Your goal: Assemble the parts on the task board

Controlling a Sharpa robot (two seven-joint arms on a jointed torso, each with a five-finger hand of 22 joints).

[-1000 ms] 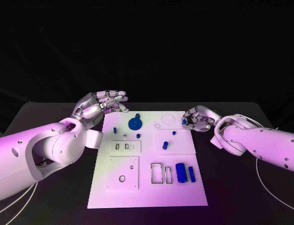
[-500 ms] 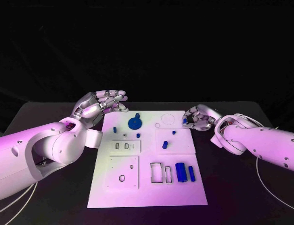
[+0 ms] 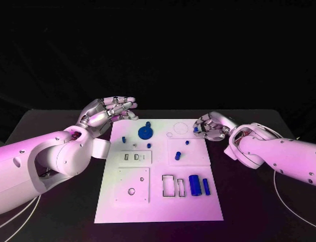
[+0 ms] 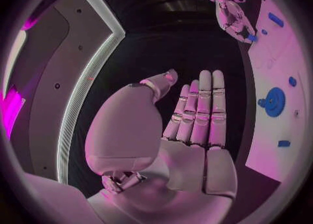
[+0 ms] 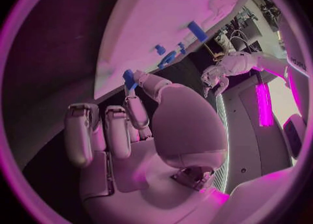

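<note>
Parts: right hand (image 3: 210, 128) is pinching a small blue part (image 5: 129, 78) at the task board's (image 3: 158, 212) upper-right edge, likely carrying it for seating; left hand (image 3: 113, 112), fingers straight together, is holding nothing.

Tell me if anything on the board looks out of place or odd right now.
Nothing stands out. The task board lies flat, blue parts sit on it, and the right hand pinches one small blue piece.

Board (image 3: 158, 201) lies mid-table (image 3: 49, 126). Gear (image 3: 145, 132) sits near its far left corner; two cylinders (image 3: 198, 185) lie by its right edge; slots (image 3: 172, 186) beside them.
</note>
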